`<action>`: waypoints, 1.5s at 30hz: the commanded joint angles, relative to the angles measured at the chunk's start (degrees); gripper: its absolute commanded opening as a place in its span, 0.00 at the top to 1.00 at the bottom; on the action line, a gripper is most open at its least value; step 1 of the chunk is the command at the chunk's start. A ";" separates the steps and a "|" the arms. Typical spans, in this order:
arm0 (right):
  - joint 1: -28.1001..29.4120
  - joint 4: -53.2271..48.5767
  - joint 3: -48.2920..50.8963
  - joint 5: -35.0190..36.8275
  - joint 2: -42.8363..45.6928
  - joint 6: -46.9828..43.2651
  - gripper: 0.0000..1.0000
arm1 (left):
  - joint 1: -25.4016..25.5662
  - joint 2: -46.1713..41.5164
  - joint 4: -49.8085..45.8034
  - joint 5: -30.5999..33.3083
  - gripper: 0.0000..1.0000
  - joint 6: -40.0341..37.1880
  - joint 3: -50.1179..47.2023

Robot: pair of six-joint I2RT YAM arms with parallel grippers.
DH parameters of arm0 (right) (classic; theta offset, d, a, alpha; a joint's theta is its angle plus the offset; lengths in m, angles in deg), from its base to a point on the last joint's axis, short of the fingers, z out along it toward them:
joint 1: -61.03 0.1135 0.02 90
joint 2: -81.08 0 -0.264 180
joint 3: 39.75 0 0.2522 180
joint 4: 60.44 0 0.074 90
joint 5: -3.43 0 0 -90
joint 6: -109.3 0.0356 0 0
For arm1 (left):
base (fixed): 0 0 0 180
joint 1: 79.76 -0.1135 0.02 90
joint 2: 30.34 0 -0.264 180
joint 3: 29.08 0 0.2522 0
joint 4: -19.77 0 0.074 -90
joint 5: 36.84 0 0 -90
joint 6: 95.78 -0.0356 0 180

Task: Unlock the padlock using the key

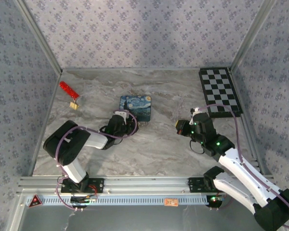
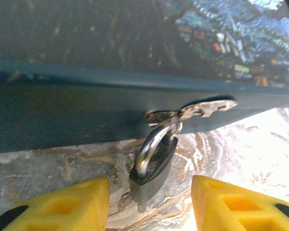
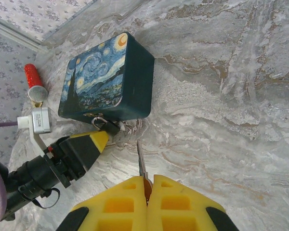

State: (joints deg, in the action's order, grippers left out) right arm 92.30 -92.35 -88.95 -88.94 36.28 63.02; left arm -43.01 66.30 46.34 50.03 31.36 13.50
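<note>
- The padlock [image 2: 154,156] hangs from the clasp on the near side of the box [image 2: 86,110], low over the bench [image 2: 260,144].
- The left claw [image 2: 149,187] is open, with a finger on either side of the padlock and neither touching. Closing on the body would steady it.
- The right claw [image 3: 147,182] grips the key [image 3: 141,156], whose blade should line up with the keyhole before pushing in.
- Count: two padlocks, one key, one box, two claws.

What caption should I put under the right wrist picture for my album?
Right fingers pinch the key, its tip still well short of the little padlock hanging on the starry-painted box.
</note>
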 commanded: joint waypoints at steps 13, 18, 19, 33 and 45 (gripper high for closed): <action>0.13 -0.32 -0.06 -0.19 0.69 0.06 1.00 | -0.25 3.99 5.63 -0.80 0.71 2.16 1.67; 0.16 -0.56 -0.20 -0.37 0.45 0.09 1.00 | -0.28 3.47 5.65 -1.46 0.78 2.14 1.94; 0.20 -0.67 -0.07 -0.28 0.50 0.14 1.00 | -0.28 3.30 5.63 -1.60 0.79 2.23 2.17; 3.37 5.63 2.72 -1.58 -3.78 3.98 1.00 | -1.33 -6.81 -10.88 -8.98 0.94 4.38 5.99; 6.57 16.02 4.65 -4.85 -12.49 10.22 1.00 | -5.87 -8.84 -17.31 -24.26 0.97 7.13 10.33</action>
State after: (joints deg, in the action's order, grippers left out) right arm 98.46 -80.55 -85.63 -92.00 25.03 70.13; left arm -48.30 59.02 29.27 32.15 37.44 20.75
